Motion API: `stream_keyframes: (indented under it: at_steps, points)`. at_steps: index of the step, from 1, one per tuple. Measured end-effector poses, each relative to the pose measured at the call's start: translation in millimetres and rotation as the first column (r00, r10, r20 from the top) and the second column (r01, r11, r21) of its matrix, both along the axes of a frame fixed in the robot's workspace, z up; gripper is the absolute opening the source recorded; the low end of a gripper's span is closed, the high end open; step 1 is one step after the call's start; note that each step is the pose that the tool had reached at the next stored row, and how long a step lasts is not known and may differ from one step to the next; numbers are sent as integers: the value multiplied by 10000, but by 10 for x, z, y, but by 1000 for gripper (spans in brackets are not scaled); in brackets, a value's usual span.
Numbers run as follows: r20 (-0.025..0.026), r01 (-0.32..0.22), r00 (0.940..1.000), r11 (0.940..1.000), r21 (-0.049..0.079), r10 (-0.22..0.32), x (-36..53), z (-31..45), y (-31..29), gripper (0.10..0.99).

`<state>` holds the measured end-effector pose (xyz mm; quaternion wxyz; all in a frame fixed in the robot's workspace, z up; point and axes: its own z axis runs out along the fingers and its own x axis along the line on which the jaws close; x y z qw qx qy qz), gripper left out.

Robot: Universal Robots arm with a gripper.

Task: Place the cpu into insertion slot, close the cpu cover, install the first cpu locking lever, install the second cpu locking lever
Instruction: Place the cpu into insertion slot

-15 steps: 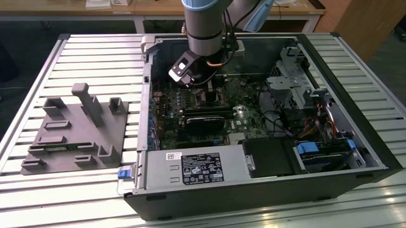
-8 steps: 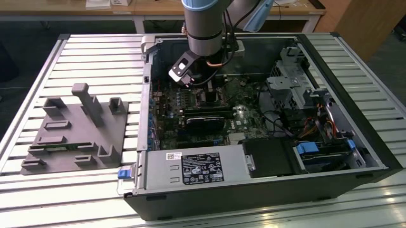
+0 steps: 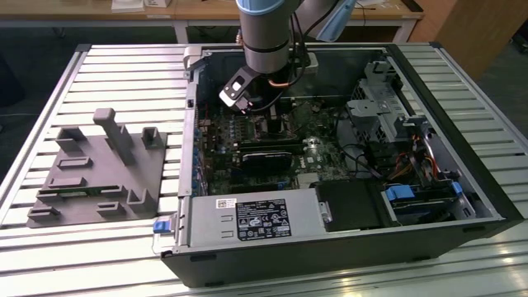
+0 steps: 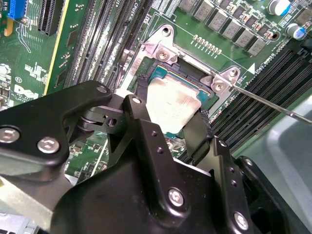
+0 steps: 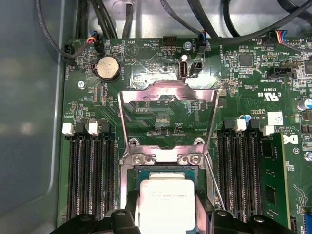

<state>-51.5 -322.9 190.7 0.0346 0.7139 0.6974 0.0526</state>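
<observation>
Gripping the cpu (image 4: 173, 105) by opposite edges, the jaws of the gripper (image 4: 170, 117) hold it at the insertion slot (image 4: 163, 73), the cpu cover (image 5: 168, 92) standing open; keeping it level and square should seat it cleanly.

Grey arm (image 3: 266, 46), blue-capped prob.; blk fingers (image 4: 197, 134)

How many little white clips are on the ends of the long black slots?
4. Two white clips sit on one side of the raised cpu cover, two on the other. The memory slots have hidden ends, so maybe more.
</observation>
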Motion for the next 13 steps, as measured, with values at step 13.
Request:
stream_keyframes:
  at_steps: [13]
  points:
    - [1, 0, 10000, 10000, 1, 0, 0, -1, 0, 612]
